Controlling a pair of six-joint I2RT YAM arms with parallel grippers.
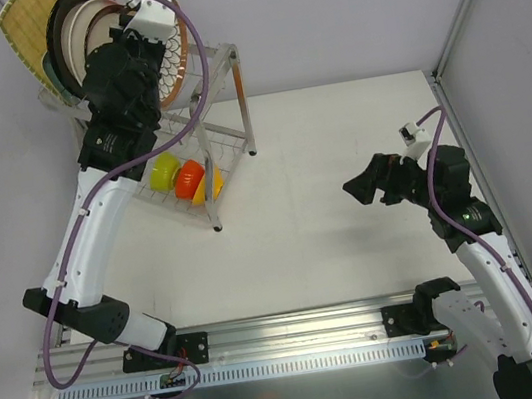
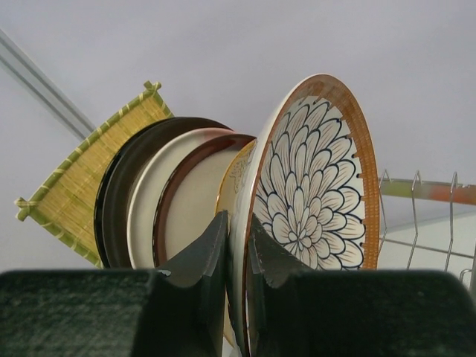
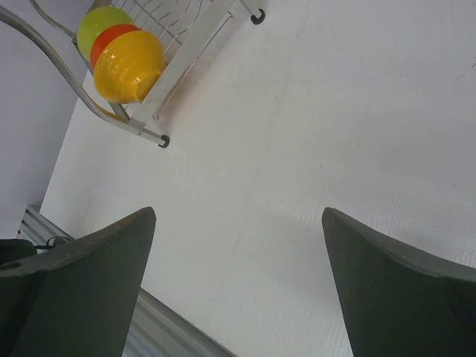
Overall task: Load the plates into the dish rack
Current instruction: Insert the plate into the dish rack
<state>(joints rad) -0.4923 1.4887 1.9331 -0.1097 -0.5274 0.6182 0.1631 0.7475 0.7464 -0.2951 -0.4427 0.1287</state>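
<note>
My left gripper [image 2: 236, 236] is shut on the rim of the white plate with the radial petal pattern [image 2: 312, 186], held upright on edge at the upper tier of the silver wire dish rack [image 1: 216, 76]. Behind it several plates stand on edge: a cream floral plate [image 2: 234, 175], a dark-rimmed cream plate [image 2: 190, 197], another dark-rimmed plate [image 2: 119, 193] and the square yellow woven-look plate [image 2: 78, 186]. In the top view the stack [image 1: 68, 33] sits at the rack's left end under my left gripper [image 1: 134, 38]. My right gripper [image 3: 238, 223] is open and empty above the table.
Small green [image 1: 162, 170], orange [image 1: 187, 180] and yellow [image 1: 208, 185] bowls sit in the rack's lower tier; they also show in the right wrist view [image 3: 123, 48]. The rack's legs [image 1: 217, 225] stand on the white table. A rail runs along the table's near edge [image 1: 296, 326].
</note>
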